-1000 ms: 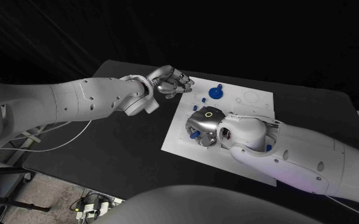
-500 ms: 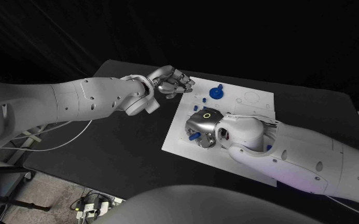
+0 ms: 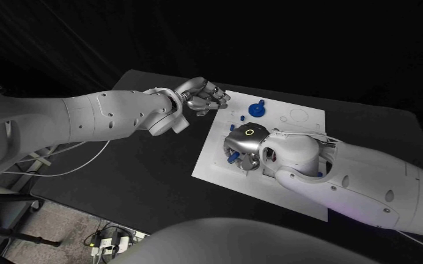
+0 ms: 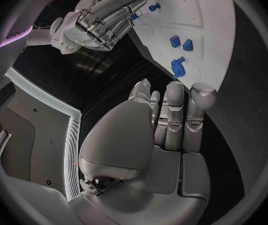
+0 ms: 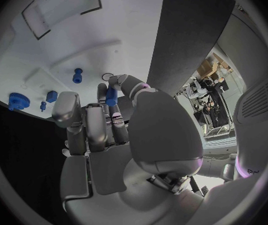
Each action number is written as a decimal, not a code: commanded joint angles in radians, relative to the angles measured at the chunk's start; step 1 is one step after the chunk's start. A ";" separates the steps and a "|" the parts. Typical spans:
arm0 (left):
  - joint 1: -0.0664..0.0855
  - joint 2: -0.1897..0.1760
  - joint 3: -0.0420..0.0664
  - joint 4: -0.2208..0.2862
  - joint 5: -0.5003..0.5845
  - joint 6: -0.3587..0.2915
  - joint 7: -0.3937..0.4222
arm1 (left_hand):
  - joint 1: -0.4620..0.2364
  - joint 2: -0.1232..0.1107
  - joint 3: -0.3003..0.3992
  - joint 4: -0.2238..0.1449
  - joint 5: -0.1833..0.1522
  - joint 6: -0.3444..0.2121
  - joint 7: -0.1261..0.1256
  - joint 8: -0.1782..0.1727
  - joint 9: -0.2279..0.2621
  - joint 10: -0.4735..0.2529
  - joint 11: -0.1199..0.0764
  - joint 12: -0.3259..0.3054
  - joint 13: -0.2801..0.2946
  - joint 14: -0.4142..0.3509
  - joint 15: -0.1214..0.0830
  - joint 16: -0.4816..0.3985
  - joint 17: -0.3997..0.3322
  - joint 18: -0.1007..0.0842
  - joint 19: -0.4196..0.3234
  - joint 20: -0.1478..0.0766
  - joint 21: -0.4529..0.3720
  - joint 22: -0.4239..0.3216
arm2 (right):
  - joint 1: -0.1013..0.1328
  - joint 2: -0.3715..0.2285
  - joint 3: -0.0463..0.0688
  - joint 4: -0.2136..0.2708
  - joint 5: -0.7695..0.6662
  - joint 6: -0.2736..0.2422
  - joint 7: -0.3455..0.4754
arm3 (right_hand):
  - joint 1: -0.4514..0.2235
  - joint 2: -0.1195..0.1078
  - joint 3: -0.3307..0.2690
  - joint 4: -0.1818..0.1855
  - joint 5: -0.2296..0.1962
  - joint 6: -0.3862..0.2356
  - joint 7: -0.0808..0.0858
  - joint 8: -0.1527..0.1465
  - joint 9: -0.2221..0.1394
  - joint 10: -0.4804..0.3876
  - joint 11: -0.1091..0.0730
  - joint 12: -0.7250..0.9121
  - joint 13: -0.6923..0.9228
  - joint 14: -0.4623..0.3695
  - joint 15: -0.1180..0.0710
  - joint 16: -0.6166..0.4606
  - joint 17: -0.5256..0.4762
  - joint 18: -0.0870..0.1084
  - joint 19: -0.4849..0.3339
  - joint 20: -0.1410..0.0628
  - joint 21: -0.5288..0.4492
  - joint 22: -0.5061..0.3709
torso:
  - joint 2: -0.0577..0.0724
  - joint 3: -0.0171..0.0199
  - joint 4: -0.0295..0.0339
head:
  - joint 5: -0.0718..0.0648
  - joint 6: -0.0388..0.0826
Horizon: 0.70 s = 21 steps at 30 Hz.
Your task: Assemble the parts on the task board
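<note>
Since a second ago we note the right hand has shifted slightly toward the far side of the white board, while the left hand has stayed hovering off the board's far left corner. We count one board, lying in the middle of the black table, and two hands. In the head view we count five blue pieces: a gear-like part standing near the far edge, two tiny ones just beside it, a small peg at the right hand's fingertips, and one peeking out by the right forearm. The right wrist view gives five: the gear, two small blocks, a spool-shaped piece lying free on the board, and the peg pinched between thumb and fingers, held well above the board surface. That grasp is clear here, whereas from the head camera the hand covers most of it. The left wrist view shows the left hand with fingers curled loosely inward and nothing between them, over the dark table just off the board's edge; it also shows the gear from the side with its stub, the two blocks next to it, and the right hand bent over the board further on.
</note>
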 commanded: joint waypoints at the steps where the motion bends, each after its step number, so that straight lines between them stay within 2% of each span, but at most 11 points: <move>1: 0.000 0.001 0.001 0.003 0.000 0.009 0.001 | -0.001 0.010 -0.004 0.003 0.003 -0.001 0.008 -0.003 -0.001 0.009 0.000 0.005 0.001 -0.007 0.003 0.000 -0.001 0.020 -0.005 0.001 -0.002 0.112 | 0.009 -0.007 0.000 0.013 -0.018 -0.012 -0.004 | -0.011 0.003 -0.008 -0.003 -0.006 0.023 -0.008 0.005 -0.001 0.017 -0.005 0.011 0.010 0.007 -0.007 0.005 0.003 0.003 0.004 -0.003 0.007 0.128 | -0.001 -0.0009 -0.0011 | 0.002 0.000; 7: 0.000 0.004 0.001 0.002 0.000 0.011 0.001 | -0.003 0.018 -0.003 0.003 0.003 -0.001 0.008 -0.003 -0.001 0.009 0.001 0.007 0.001 -0.007 0.004 0.001 -0.001 0.020 -0.004 0.003 -0.001 0.112 | 0.016 -0.016 0.000 0.023 -0.018 0.004 -0.003 | -0.012 0.005 -0.005 -0.018 0.045 0.038 -0.038 -0.004 -0.011 0.025 -0.019 0.049 0.046 0.006 -0.019 0.001 -0.001 0.003 0.006 -0.014 0.007 0.128 | 0.000 0.0007 -0.0020 | 0.003 0.000; 13: 0.000 0.004 0.001 0.002 0.000 0.013 -0.002 | -0.004 0.020 -0.003 0.003 0.003 -0.001 0.008 -0.003 -0.001 0.009 0.001 0.007 0.001 -0.007 0.004 0.001 -0.001 0.020 -0.005 0.003 -0.003 0.112 | 0.017 -0.019 0.000 0.021 -0.015 0.010 0.000 | -0.021 0.007 -0.005 -0.022 0.062 0.062 -0.037 0.000 -0.011 0.018 -0.024 0.072 0.073 0.006 -0.023 -0.001 -0.002 0.003 0.006 -0.019 0.008 0.128 | 0.001 0.0007 -0.0019 | 0.001 0.000; 21: -0.001 0.009 0.001 0.000 0.000 0.017 -0.005 | -0.005 0.023 -0.003 0.003 0.004 -0.001 0.009 -0.003 -0.001 0.009 0.001 0.008 0.001 -0.007 0.005 0.001 -0.003 0.020 -0.005 0.003 -0.003 0.112 | 0.014 -0.014 0.000 0.012 -0.002 0.005 0.007 | -0.027 0.010 -0.007 -0.024 0.040 0.059 -0.032 -0.006 -0.013 0.009 -0.025 0.084 0.088 0.007 -0.025 -0.002 -0.003 0.003 0.006 -0.021 0.007 0.128 | 0.000 0.0005 -0.0008 | -0.002 0.000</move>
